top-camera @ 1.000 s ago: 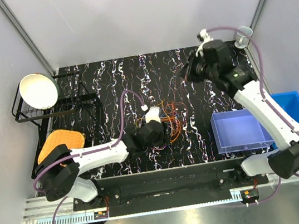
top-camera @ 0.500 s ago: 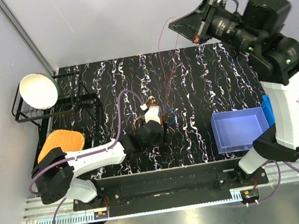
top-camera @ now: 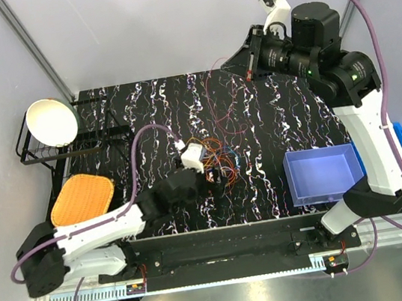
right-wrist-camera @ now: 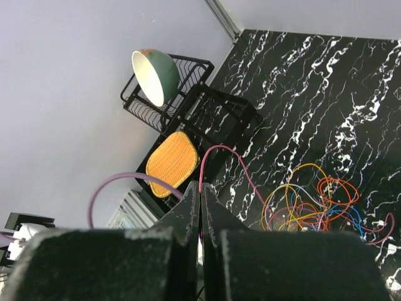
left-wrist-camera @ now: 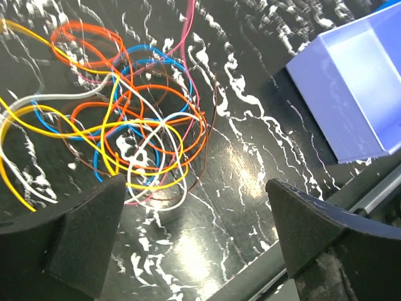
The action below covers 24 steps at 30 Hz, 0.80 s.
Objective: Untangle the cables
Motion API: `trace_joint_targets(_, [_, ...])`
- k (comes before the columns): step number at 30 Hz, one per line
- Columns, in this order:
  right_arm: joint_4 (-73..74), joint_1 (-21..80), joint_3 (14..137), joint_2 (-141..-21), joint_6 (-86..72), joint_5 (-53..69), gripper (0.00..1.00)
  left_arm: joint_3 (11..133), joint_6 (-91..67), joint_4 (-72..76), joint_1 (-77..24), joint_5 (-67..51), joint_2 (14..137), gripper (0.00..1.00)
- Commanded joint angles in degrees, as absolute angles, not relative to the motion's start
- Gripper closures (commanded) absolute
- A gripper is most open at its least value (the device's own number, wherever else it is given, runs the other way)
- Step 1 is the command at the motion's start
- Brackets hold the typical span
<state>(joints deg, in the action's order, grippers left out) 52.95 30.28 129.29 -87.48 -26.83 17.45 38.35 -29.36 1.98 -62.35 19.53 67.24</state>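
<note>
Right gripper (right-wrist-camera: 200, 191): clamped on pink wire (right-wrist-camera: 216, 146)
Left gripper (left-wrist-camera: 195, 187): gaped wide, cables (left-wrist-camera: 147, 128) just ahead
Risk: nothing pinned them; a pull could tighten loops

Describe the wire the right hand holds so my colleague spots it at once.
On the black marble table, find the tangle of cables near the middle front. One thin pink-red wire rises out of it to the shut right hand; it alone leaves the table, while the others lie flat.
</note>
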Motion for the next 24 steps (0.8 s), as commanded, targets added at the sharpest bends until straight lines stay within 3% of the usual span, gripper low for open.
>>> trace_joint_targets(1, [51.5,30.7,129.9,-85.9,-25.0,17.6,1.00,31.7,-19.6,16.5,-62.7,18.3,57.5,0.02])
trace_joint_targets(5, [51.6,30.6,130.0,-85.4,-25.0,18.0,1.00,26.9,-13.7,26.4,-62.7,14.1,51.6,0.10])
trace_joint_targets(9, [51.6,30.7,129.8,-85.5,-25.1,19.4,1.00,26.8,-7.5,32.5,-62.6,10.8,51.1,0.10])
trace_joint_targets(16, [51.6,30.7,129.5,-84.9,-25.3,19.7,1.00,32.7,-1.0,39.5,-62.7,10.6,59.3,0.09])
trace_joint_targets(21, [51.7,30.6,129.1,-84.2,-25.4,19.5,1.00,35.3,-0.4,47.5,-62.7,11.1,65.1,0.21])
trace_joint_targets(24, [51.8,30.7,128.8,-83.6,-25.4,19.6,1.00,36.7,1.3,51.1,-62.7,13.5,68.2,0.22])
